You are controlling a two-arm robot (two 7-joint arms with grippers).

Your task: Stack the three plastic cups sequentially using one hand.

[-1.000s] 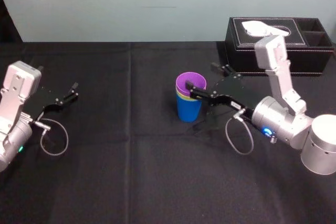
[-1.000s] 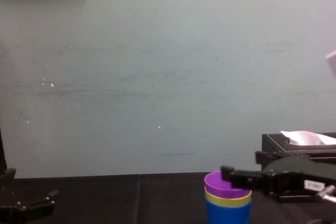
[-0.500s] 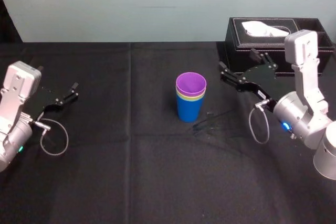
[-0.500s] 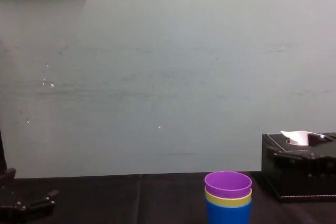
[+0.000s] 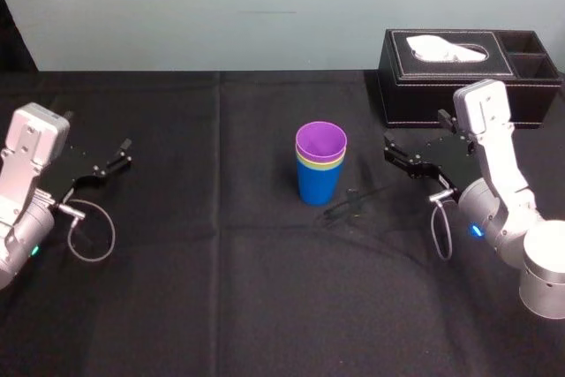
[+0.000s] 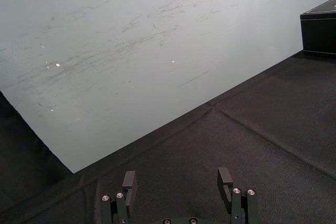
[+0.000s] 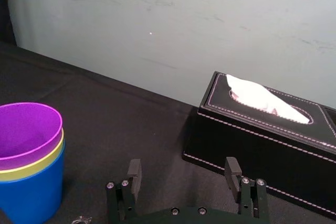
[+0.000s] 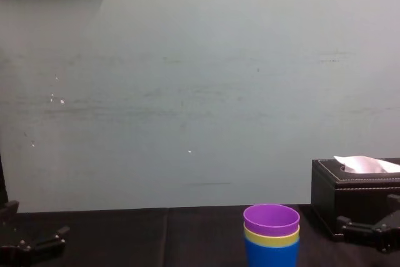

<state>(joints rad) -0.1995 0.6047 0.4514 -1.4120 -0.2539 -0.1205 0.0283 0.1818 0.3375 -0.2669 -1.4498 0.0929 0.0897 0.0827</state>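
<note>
Right tool (image 5: 413,128), black and flat-fingered, is held released over the right part of the bench (image 5: 221,289), which is covered with a black cloth. Its two fingers are spread wide with nothing between them, and it is set apart from the cups, on their right. In the right wrist view the same tool (image 7: 182,169) is seen with its jaws parted and empty, pointed toward the gap between the cups and the box. Its dark fingers (image 8: 369,229) are seen low at the right edge of the chest view.

At the far left of the bench the left tool (image 5: 97,134) is parked, likewise released and empty, its fingers (image 6: 128,179) standing well apart in its own wrist view.

Near the middle of the bench the three cups are nested upright in one stack. A blue tapered plastic cup (image 5: 316,184) is at the bottom, resting on the cloth. A yellow-green plastic cup (image 5: 320,163) is seated inside it, with just its rim showing. A purple plastic cup (image 5: 320,140) is set on top, its mouth open upward.

Farther back on the right, a black rectangular leather-look tissue box (image 5: 441,86) with pale stitching is placed, with a white tissue (image 5: 439,47) sticking out of its slot. Behind the bench a pale grey-green wall (image 5: 221,6) is seen
</note>
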